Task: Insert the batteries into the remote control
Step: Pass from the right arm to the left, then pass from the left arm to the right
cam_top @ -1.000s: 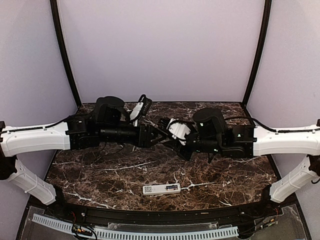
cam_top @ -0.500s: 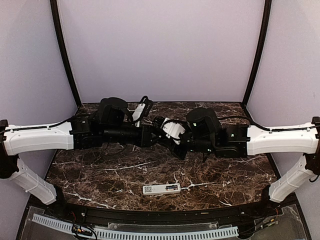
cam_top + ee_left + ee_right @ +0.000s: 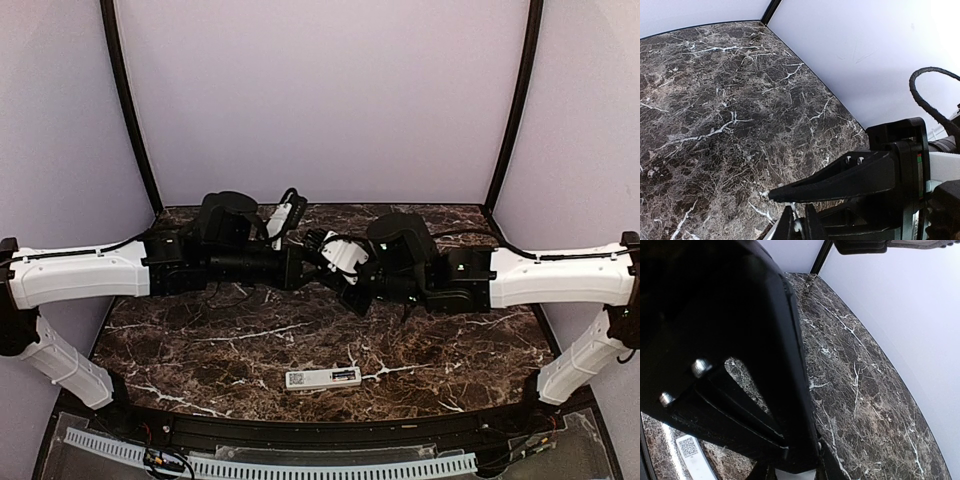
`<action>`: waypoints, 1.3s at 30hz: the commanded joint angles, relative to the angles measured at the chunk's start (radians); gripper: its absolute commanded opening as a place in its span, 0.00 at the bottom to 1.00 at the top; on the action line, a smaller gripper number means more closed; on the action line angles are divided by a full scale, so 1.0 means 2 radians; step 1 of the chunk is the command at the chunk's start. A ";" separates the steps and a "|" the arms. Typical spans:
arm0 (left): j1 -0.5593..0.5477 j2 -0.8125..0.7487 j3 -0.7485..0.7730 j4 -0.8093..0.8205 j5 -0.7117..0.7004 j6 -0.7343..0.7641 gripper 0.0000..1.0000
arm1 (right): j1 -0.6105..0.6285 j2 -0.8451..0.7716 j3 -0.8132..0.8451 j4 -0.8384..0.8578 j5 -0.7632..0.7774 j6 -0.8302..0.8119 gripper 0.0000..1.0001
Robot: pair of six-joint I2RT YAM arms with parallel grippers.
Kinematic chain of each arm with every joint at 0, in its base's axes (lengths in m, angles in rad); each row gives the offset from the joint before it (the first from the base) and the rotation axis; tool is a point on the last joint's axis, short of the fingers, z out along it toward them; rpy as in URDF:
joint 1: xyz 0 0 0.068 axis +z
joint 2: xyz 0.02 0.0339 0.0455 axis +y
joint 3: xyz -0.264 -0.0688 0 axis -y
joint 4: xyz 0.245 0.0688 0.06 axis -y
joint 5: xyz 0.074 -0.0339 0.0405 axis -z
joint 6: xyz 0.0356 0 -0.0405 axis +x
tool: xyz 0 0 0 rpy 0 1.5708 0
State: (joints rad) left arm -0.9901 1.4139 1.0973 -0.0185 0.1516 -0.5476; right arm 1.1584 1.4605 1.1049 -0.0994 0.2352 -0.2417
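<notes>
Both arms have closed in over the last second, the right one sliding toward 9 o'clock. The end effectors now meet above the table (image 3: 200, 340), just 12 o'clock of its centre. The left end effector (image 3: 799, 223) has its jaws almost together, with a pale speck (image 3: 798, 228) between them, too small to identify. I cannot tell how far open the right end effector (image 3: 333, 266) is. The remote (image 3: 322, 378) lies flat at 6 o'clock, unmoved.

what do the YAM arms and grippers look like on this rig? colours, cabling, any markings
Both the left arm and right arm have white shells on the near links, then black motor housings and wrists. Black cables run along them; one braided loop shows near the fingers, which are black tapered wedges with small silver screw heads.
</notes>
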 commanded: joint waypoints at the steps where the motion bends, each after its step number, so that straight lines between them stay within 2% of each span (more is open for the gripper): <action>1: -0.002 -0.001 0.008 -0.013 0.010 0.011 0.03 | 0.006 0.002 0.020 0.030 0.003 0.005 0.08; 3: -0.001 -0.003 0.007 -0.012 0.009 0.011 0.00 | 0.006 0.001 0.020 0.031 0.002 0.003 0.08; 7: -0.001 -0.008 0.005 -0.006 0.013 0.014 0.00 | 0.005 0.001 0.020 0.033 0.000 0.000 0.08; 10: -0.001 -0.012 0.001 0.000 0.012 0.015 0.00 | 0.005 0.000 0.020 0.034 0.000 0.000 0.13; 13: -0.001 -0.020 -0.003 0.007 0.012 0.021 0.00 | 0.005 -0.001 0.019 0.033 0.000 -0.002 0.28; 15: -0.002 -0.025 -0.005 0.008 0.012 0.026 0.00 | 0.005 -0.004 0.017 0.031 0.001 -0.003 0.43; 17: -0.002 -0.029 -0.006 0.008 0.011 0.033 0.00 | 0.006 -0.006 0.016 0.026 0.001 -0.001 0.54; 25: -0.001 -0.057 -0.008 0.008 -0.008 0.068 0.00 | 0.004 -0.051 0.001 0.001 -0.001 0.034 0.77; 29: -0.002 -0.079 -0.011 0.023 -0.020 0.097 0.00 | -0.023 -0.106 -0.034 0.008 -0.102 0.095 0.84; 31: -0.002 -0.089 -0.011 0.030 -0.023 0.108 0.00 | -0.065 -0.142 -0.066 0.039 -0.200 0.150 0.85; 34: -0.002 -0.106 -0.014 0.051 -0.019 0.114 0.00 | -0.113 -0.181 -0.135 0.142 -0.303 0.254 0.85; 37: -0.002 -0.120 -0.023 0.078 -0.006 0.115 0.00 | -0.137 -0.191 -0.207 0.293 -0.330 0.383 0.83; 39: -0.002 -0.126 -0.027 0.095 0.004 0.115 0.00 | -0.139 -0.182 -0.226 0.372 -0.336 0.435 0.80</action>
State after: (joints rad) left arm -0.9924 1.2041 1.0737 0.0818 0.1257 -0.3462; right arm 0.8940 1.0683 0.7494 0.2661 -0.2737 0.2913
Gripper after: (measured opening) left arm 0.009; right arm 0.820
